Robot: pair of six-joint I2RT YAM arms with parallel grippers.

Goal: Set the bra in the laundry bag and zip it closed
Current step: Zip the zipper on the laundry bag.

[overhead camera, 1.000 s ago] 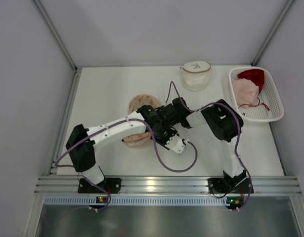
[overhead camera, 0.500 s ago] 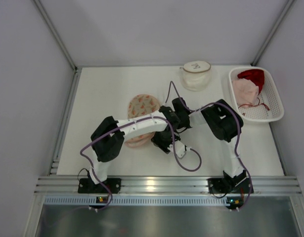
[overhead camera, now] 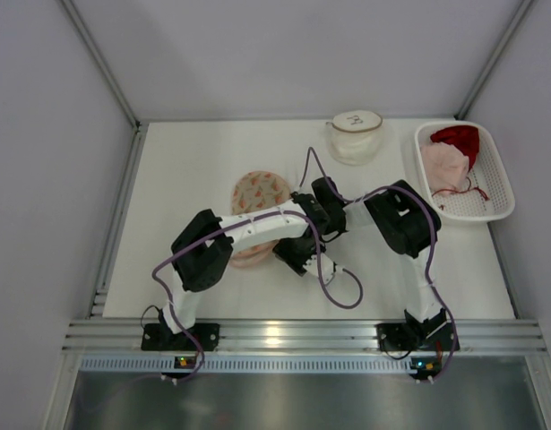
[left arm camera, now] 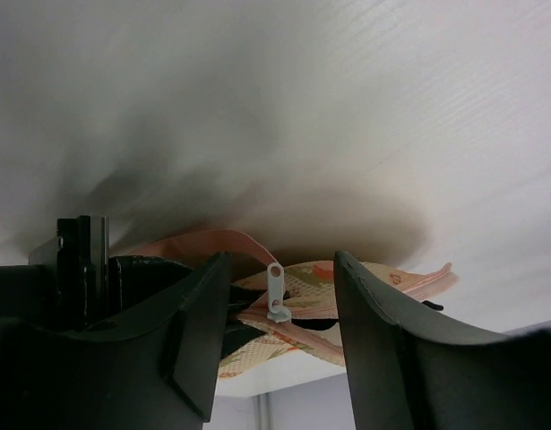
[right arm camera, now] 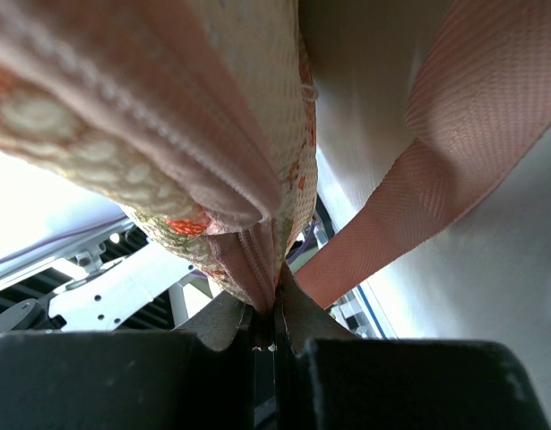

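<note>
The round floral pink laundry bag (overhead camera: 259, 190) lies on the white table, partly under both arms. My left gripper (overhead camera: 291, 253) is open at the bag's near right edge. In the left wrist view the white zipper pull (left arm camera: 277, 292) hangs between its open jaws, untouched, in front of the bag's zipper edge (left arm camera: 365, 279). My right gripper (overhead camera: 305, 209) is shut on the bag's zipper edge (right arm camera: 257, 260), with the bag's pink strap (right arm camera: 436, 152) beside it. The bra cannot be made out in any view.
A white basket (overhead camera: 499, 170) with red and pink garments stands at the back right. A round white mesh bag (overhead camera: 354, 134) sits at the back centre. A purple cable loop (overhead camera: 338, 291) lies in front of the grippers.
The left arm's elbow has swung right and towards the middle, uncovering more of the bag. The left gripper has stayed at the bag's near right edge. The right gripper has kept its hold.
</note>
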